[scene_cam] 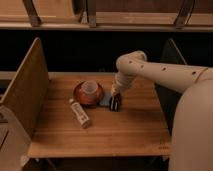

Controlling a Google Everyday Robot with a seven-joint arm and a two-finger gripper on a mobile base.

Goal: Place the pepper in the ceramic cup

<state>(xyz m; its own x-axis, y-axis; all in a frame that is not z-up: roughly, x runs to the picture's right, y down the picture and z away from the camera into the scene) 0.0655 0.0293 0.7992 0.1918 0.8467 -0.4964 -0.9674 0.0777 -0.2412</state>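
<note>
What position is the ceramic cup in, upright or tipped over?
Upright: the ceramic cup shows its round open mouth facing up, standing on the saucer. The gripper hangs well above the table, just right of the saucer.

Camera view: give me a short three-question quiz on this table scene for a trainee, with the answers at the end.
1. True or false: the ceramic cup sits on the reddish-brown saucer.
2. Where is the end effector? A) well above the table, just right of the saucer; B) up at the back rail; C) against the left side board.
3. Fill in: the cream ___ lies on the table in front of the saucer, towards the left.

Key: 1 true. 2 A. 3 bottle.
</note>
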